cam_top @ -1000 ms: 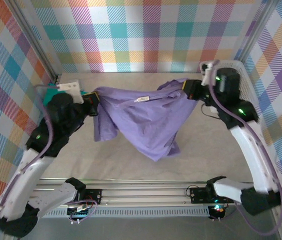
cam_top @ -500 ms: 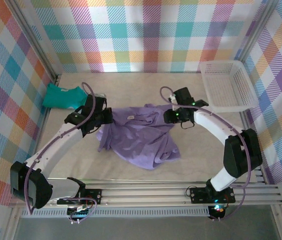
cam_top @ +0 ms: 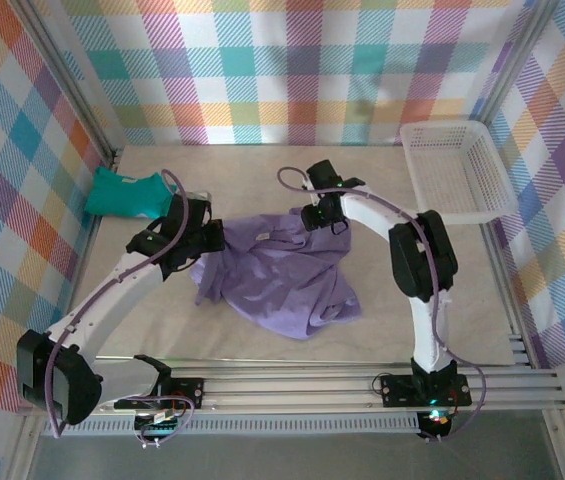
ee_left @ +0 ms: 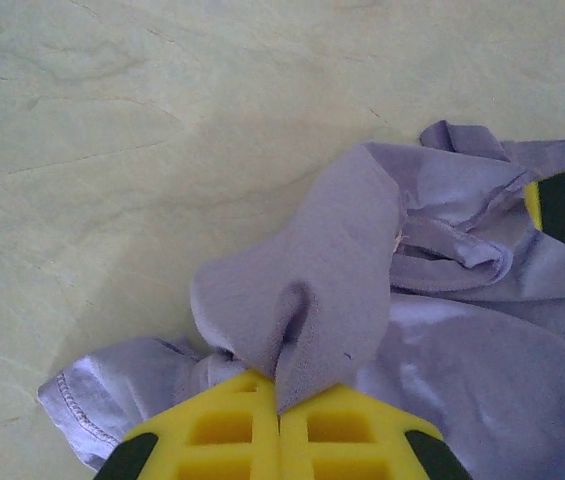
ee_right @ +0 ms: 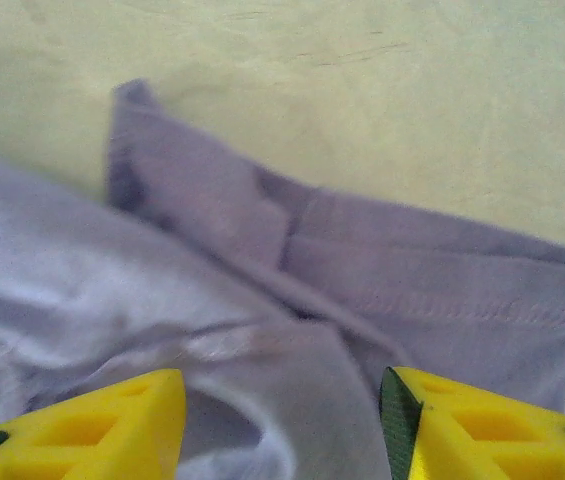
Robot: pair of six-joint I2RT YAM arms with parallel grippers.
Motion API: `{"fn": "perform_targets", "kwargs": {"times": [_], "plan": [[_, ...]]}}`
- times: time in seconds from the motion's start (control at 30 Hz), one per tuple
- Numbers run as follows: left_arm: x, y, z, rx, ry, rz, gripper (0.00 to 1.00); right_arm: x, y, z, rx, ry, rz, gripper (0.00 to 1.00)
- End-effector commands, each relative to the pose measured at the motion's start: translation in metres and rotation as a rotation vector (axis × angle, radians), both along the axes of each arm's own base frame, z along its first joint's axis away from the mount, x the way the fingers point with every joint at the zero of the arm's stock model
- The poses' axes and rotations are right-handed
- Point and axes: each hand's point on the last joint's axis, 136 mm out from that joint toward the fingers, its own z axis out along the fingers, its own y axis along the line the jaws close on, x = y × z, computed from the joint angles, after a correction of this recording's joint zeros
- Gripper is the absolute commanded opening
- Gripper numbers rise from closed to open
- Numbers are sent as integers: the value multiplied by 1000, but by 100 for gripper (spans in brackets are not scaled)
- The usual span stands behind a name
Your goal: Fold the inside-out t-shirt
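Your left gripper point(ee_left: 279, 400) clenched a fold of the inside-out t-shirt point(cam_top: 282, 280); your right gripper point(ee_right: 282, 405) hung open over it; the white basket point(cam_top: 457, 170) stood well apart.

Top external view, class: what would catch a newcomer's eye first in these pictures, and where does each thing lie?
The crumpled lavender-purple cotton t-shirt heaped at centre draws the eye first, with the left pincer shut on a fold at its left edge and the right pincer open over its far edge. Next come the teal-green folded garment at far left and the white plastic mesh basket at far right.
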Motion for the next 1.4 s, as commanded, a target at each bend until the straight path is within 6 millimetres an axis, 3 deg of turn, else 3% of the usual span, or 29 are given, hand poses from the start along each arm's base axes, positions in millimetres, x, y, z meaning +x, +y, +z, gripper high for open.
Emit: {"fn": "perform_targets", "kwargs": {"times": [0.0,0.07,0.17,0.23,0.27,0.33,0.4,0.47,0.57,0.67,0.77,0.93,1.1,1.23,1.37], "plan": [[0,1,6,-33,-28,9,0,0,-26,-3,-160,7,-7,54],[0,2,6,-31,-32,11,0,-3,-26,-4,-144,16,0,46],[1,4,8,-23,-40,22,0,-10,-16,0,-74,37,20,17],[3,6,13,-21,-52,33,0,-10,-13,23,-36,2,25,2],[4,8,19,-18,-62,41,0,-10,-13,43,-16,-33,29,0],[8,11,40,-17,-100,58,0,-12,-12,100,58,-131,42,0],[9,15,76,-32,-169,75,0,-26,-15,177,180,-275,67,0],[5,21,128,-67,-286,96,0,-54,-22,263,339,-456,101,0],[-12,32,206,-146,-477,116,0,-110,-41,368,513,-712,167,0],[-36,37,275,-231,-647,98,0,-157,-57,434,583,-867,209,0],[-58,41,329,-270,-760,61,0,-197,-74,483,628,-975,224,0],[-115,61,400,-314,-946,34,0,-268,-105,537,711,-1127,241,0],[-161,77,434,-339,-1078,13,0,-324,-124,559,809,-1206,262,0],[-162,85,443,-274,-1101,39,0,-334,-132,566,820,-1232,245,0],[-134,84,441,-177,-1066,80,0,-319,-136,569,758,-1257,199,0]]}}
